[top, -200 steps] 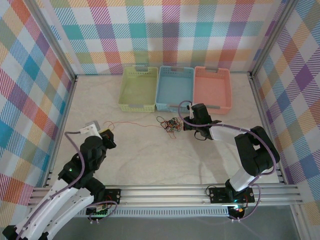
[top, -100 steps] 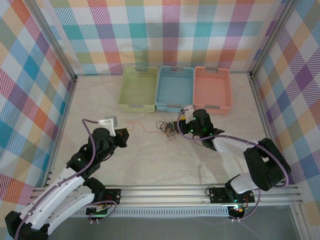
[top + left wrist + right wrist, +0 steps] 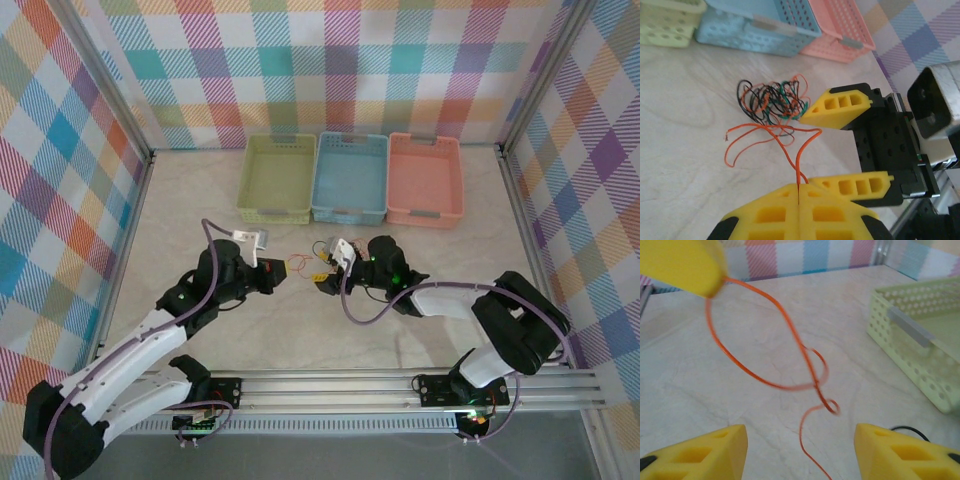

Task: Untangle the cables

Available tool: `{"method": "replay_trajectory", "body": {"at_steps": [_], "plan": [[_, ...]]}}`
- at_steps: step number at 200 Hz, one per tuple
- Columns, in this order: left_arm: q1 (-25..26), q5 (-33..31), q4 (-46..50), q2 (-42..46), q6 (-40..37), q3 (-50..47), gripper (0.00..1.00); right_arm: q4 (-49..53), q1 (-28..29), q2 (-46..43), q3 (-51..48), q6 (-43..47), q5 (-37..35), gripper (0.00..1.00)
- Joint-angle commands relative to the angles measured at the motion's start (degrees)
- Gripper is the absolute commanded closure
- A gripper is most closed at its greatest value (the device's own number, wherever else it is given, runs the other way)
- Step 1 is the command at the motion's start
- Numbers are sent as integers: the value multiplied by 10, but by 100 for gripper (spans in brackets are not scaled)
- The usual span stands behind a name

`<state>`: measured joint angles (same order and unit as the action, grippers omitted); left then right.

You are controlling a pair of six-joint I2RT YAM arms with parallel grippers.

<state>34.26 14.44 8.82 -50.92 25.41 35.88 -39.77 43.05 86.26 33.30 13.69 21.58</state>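
A tangle of black, red, green and orange cables [image 3: 771, 99] lies on the table in front of the baskets. One orange cable [image 3: 760, 137] trails out of the tangle, and my left gripper [image 3: 798, 189] is shut on its end. In the top view the left gripper [image 3: 277, 277] and the right gripper [image 3: 322, 278] face each other closely, with the orange cable [image 3: 297, 264] looping between them. My right gripper [image 3: 800, 455] stands open, and the curled orange cable [image 3: 812, 382] runs down between its fingers without touching them. The right gripper's yellow fingers [image 3: 839, 107] sit beside the tangle.
Three baskets stand in a row at the back: green [image 3: 275, 212], blue [image 3: 348, 214] and pink [image 3: 426, 214]. The green basket [image 3: 920, 340] is close on the right in the right wrist view. Bare marble table lies to the left and in front.
My left arm swung right toward the centre with the orange cable in its grip. The right gripper moved left past the tangle and opened.
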Motion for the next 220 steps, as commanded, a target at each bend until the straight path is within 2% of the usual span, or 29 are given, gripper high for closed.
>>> {"method": "replay_trajectory", "body": {"at_steps": [1,31,57,69,79,103,147,166,186,220], "plan": [[15,57,-16,-26,-13,29,100,-40,7,7,-7,45,35,43],[30,77,11,-59,-11,49,100,-62,11,15,-10,49,23,46],[32,78,85,-88,-8,80,100,-49,11,16,-4,54,4,61],[33,67,111,-85,-11,89,100,-33,11,11,0,52,3,64],[33,55,122,-76,-14,92,100,-23,11,8,4,51,9,62],[33,13,148,-55,-21,99,100,-16,11,4,5,50,25,47],[33,-2,183,-40,-57,114,100,-22,11,-5,-5,67,75,46],[33,-6,184,-44,-60,111,100,-25,11,-5,-5,69,92,51],[33,-4,187,-50,-62,111,100,-23,11,-6,-5,66,77,61],[34,52,157,-57,-53,96,100,-20,11,1,2,55,36,77]]}}
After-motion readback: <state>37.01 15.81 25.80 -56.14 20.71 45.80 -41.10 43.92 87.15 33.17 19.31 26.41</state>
